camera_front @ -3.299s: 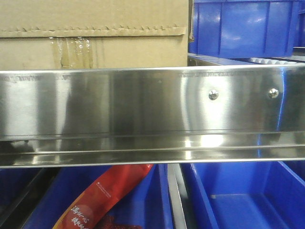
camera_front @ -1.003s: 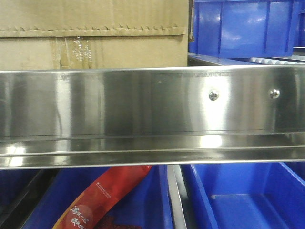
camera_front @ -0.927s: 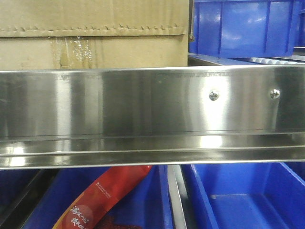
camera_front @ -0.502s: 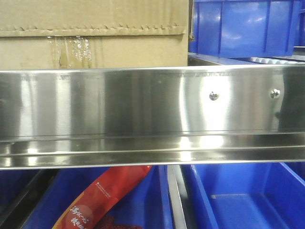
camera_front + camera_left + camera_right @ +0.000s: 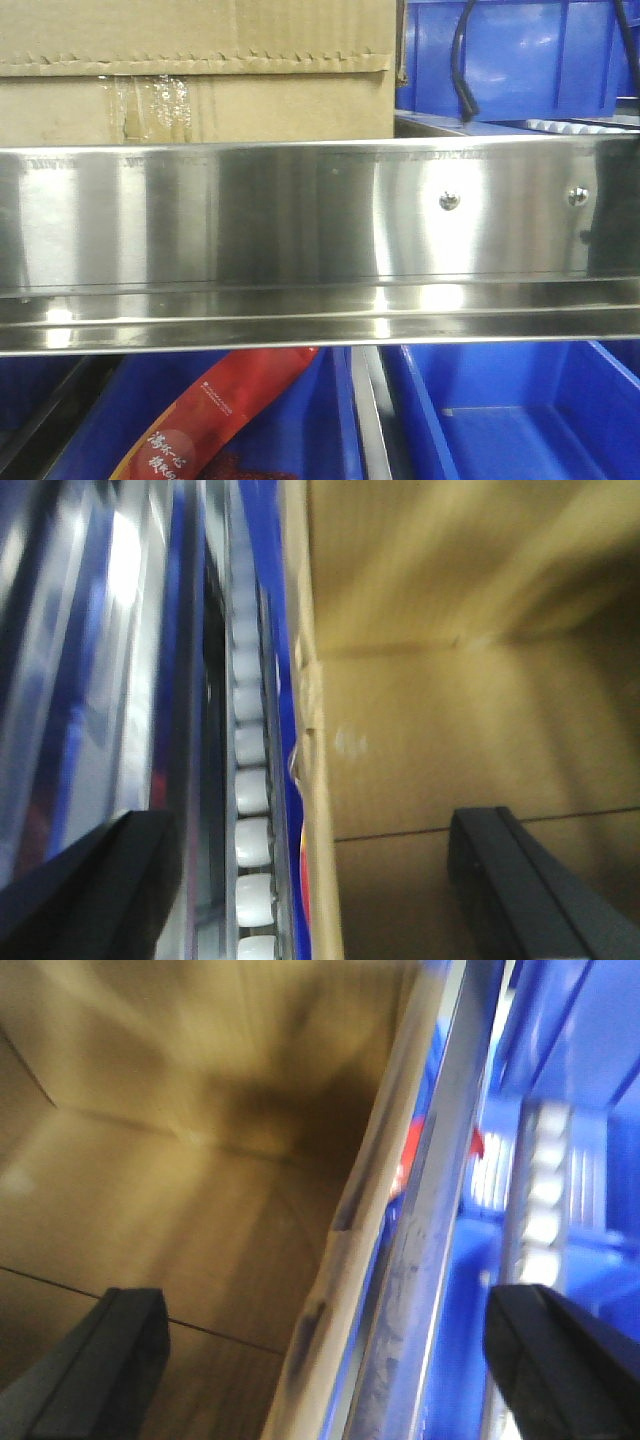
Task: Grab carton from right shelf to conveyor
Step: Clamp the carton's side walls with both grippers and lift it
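Your shelf's (image 5: 560,125) steel rail (image 5: 300,220) spans the front view, with blue bins (image 5: 510,60) above and below and a red packet (image 5: 220,410) in a lower one. The carton (image 5: 200,70) sits on the shelf behind the rail, at left. Your left gripper (image 5: 310,880) and right gripper (image 5: 330,1360) gape wide, each straddling a carton edge and clamping nothing.

Carton (image 5: 200,60): plain brown corrugated cardboard, matt and creased, with a ragged paper seam and a glossy clear tape strip (image 5: 155,100). Shelf rail (image 5: 300,220): brushed stainless steel, bright and reflective, with two shiny metal screw heads (image 5: 449,201); rollers (image 5: 250,790): smooth white plastic. Bins (image 5: 520,60): smooth, glossy blue plastic; packet (image 5: 215,410): glossy red film; left gripper (image 5: 312,895) fingers (image 5: 100,890): matt black, apparently plastic.
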`<state>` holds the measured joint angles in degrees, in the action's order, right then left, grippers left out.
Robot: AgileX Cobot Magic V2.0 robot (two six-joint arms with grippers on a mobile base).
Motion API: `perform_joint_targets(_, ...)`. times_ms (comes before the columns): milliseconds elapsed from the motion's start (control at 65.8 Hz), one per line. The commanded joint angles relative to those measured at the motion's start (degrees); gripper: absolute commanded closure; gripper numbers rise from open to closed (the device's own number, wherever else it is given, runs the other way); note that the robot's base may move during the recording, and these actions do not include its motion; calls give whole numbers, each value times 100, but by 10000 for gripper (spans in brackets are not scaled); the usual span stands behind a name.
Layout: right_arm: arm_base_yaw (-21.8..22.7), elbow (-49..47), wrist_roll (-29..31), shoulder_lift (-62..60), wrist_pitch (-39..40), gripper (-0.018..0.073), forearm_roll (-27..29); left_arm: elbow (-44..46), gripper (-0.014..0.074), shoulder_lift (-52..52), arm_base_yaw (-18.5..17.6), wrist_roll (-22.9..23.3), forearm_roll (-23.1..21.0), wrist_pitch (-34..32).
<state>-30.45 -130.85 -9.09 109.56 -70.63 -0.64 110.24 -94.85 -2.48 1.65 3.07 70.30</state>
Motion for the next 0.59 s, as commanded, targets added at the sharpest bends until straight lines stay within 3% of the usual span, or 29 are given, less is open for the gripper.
perform_joint_targets(0, 70, -61, -30, 58, 66, 46, -106, 65, 141, -101, 10, 49, 20, -34)
perform_joint_targets(76, 70, -61, -30, 95, 66, 92, -106, 65, 146, -154, 10, 49, 20, -34)
perform_joint_targets(167, 70, -61, -30, 107, 66, 245, -106, 65, 223, -177, 10, 49, 20, -34)
perform_joint_targets(289, 70, -61, -30, 118, 66, 582, -106, 65, 476, -177, 10, 49, 20, -34)
perform_joint_targets(334, 70, -61, -42, 118, 66, 660, -106, 65, 587, -177, 10, 49, 20, -34)
perform_joint_targets(365, 70, -61, -41, 118, 66, 638, -106, 65, 645, -177, 10, 49, 20, -34)
perform_joint_targets(426, 70, -61, -41, 118, 66, 621, -106, 65, 591, -177, 10, 49, 34, -34)
perform_joint_targets(578, 70, -61, -41, 51, 66, 631, -106, 65, 606, -154, 10, 49, 23, -34)
